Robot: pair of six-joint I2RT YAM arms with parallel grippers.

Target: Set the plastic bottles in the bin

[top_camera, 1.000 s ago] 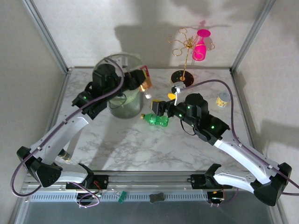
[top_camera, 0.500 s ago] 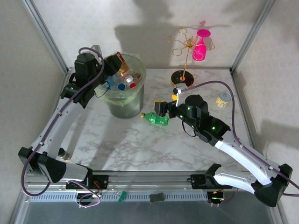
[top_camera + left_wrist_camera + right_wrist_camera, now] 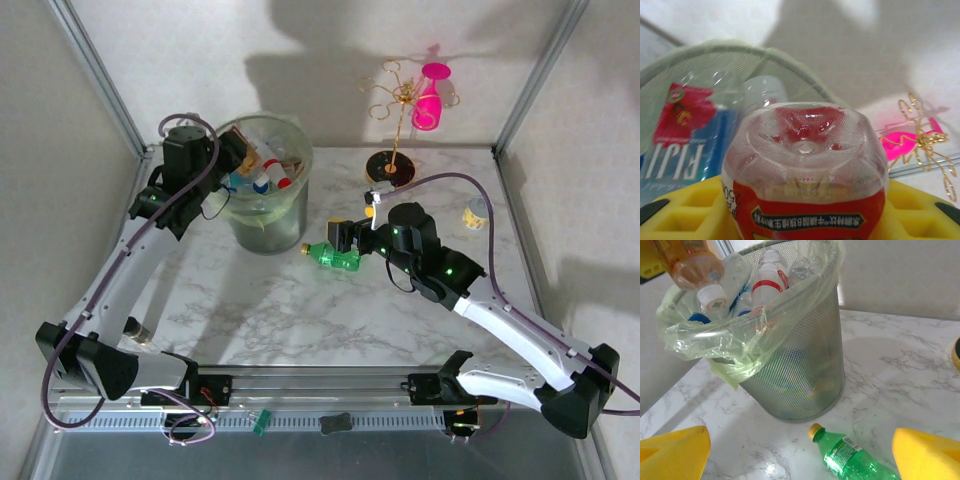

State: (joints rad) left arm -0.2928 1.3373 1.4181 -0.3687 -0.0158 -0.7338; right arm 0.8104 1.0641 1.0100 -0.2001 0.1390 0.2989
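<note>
**Left gripper** (image 3: 236,156): top view, upper left. Closed on a tea bottle (image 3: 250,160) w/ red label and amber liquid, held over the mouth of the bin (image 3: 268,232), near its left rim.
- Left wrist view: bottle base toward the lens, centre frame, clamped btw. yellow fingers (image 3: 685,207). Bin rim arching behind, upper left. Fiji water bottle (image 3: 682,135) at left, inside the bin.
- Right wrist view, upper left corner: tea bottle tilted, white-cap end lowest, over the bin mouth.

**Bin:** round mesh basket w/ pale green bag liner (image 3: 715,340) folded over the rim. Upright on the marble table (image 3: 300,310), upper left of centre in top view. Several clear bottles inside, incl. a red-banded bottle (image 3: 767,285).

**Right gripper** (image 3: 345,236): centre of top view. Jaws wide apart, nothing btw. them, just above and right of a green bottle (image 3: 335,257).
- Green bottle: on its side on the table, yellow cap toward the bin, near the bin's base but apart from it.
- Right wrist view: yellow fingertips (image 3: 675,450) in the lower corners, green bottle lower centre-right btw. them.

**Upper right of top view:** pink vase (image 3: 430,95) at a gold wire stand (image 3: 395,100); hung or beside, cannot tell. Small white-topped tub w/ yellow on its side at right, well apart from the bottles.
</note>
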